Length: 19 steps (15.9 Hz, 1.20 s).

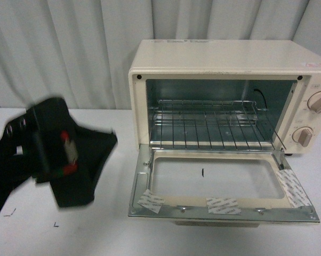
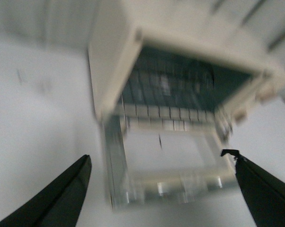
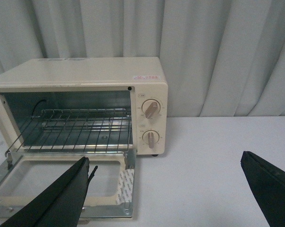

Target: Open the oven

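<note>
From the front, the oven (image 1: 219,80) stands well apart from the blurred left arm (image 1: 54,154), off to that arm's right. Its door (image 1: 214,184) is folded down flat on the white table (image 1: 107,234) and the wire rack (image 1: 208,125) is in plain sight, so I judge the opening done, with at most clearing away left. White tape strips (image 1: 223,205) on the door carry faint print too small to read. The left wrist view is blurred: the left gripper (image 2: 157,156) is spread wide and holds nothing, and the open oven lies ahead of it, beyond its fingertips. In the right wrist view the right gripper (image 3: 165,158) is likewise wide and empty, with the oven ahead and toward one finger's side. A pinkish sticker (image 3: 147,77) on the oven's top and the print beside the upper knob (image 3: 151,109) cannot be read; no brand name shows.
</note>
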Each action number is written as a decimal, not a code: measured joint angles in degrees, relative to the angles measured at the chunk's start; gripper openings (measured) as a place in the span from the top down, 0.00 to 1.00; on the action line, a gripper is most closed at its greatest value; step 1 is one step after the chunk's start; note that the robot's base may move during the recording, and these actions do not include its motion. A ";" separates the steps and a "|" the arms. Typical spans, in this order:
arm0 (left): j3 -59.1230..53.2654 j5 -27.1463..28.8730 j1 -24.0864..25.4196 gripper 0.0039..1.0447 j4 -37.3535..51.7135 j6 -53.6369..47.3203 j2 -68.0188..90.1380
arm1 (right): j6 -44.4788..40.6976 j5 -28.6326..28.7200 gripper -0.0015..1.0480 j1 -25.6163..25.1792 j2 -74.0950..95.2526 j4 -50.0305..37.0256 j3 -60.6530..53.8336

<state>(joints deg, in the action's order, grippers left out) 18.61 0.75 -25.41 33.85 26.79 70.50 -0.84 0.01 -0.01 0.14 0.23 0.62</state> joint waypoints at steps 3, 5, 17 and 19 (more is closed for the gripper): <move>-10.01 21.14 4.31 0.45 20.33 -20.65 -6.03 | 0.00 -0.17 0.06 0.00 0.00 -0.04 0.00; -14.56 16.35 8.52 0.71 20.09 -24.63 -10.25 | 0.00 0.02 0.06 0.00 0.00 0.00 0.00; -18.08 -0.74 25.35 0.99 -11.96 -25.81 -48.41 | 0.00 0.00 0.06 0.00 0.00 -0.02 0.00; -18.08 -0.74 25.35 0.99 -15.32 -25.81 -52.02 | 0.00 0.00 0.06 0.00 0.00 0.00 0.00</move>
<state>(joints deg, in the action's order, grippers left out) 0.54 0.01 -0.05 18.52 0.97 18.48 -0.84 0.01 -0.01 0.14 0.23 0.62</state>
